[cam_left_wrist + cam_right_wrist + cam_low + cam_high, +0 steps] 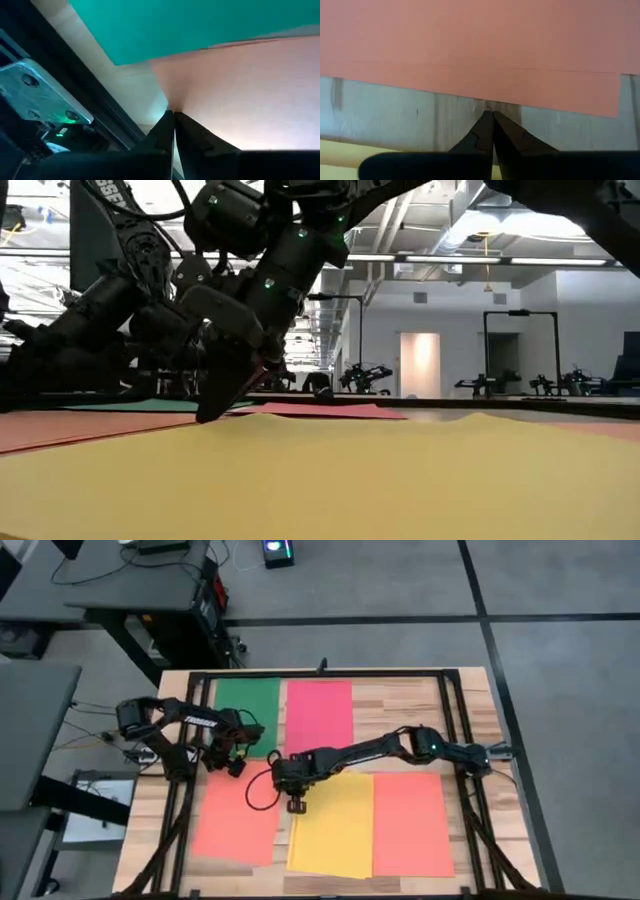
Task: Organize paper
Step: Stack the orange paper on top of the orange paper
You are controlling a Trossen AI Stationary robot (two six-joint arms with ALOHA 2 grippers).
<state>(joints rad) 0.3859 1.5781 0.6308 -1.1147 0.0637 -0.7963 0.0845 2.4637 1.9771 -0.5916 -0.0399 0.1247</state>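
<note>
The yellow sheet [320,480] lies nearest the low camera, flat on the desk [400,700] with a slight swell along its far edge. In the high view it sits at the front centre of the desk, between an orange sheet [238,822] on the left and a second orange sheet [412,824] on the right, a strip of bare wood separating it from the left one. Behind them lie a green sheet [248,708] and a pink-red sheet [320,712], side by side and squared to the rear frame.

The right gripper [297,805] reaches across the desk centre and points down near the upper left corner of the yellow sheet. Its jaws are pressed together, and the right wrist view shows them meeting over bare wood just short of the left orange sheet's edge. This posture suits pushing or dragging a sheet with the tips rather than lifting it.

The left gripper [233,766] rests near the lower corner of the green sheet, above the left orange sheet. Its jaws are likewise pressed together; whether they pinch a paper edge cannot be determined.

All sheets are thin, plain, matte rectangles of equal size. The rear pair appears arranged; the front three seem not yet aligned.
</note>
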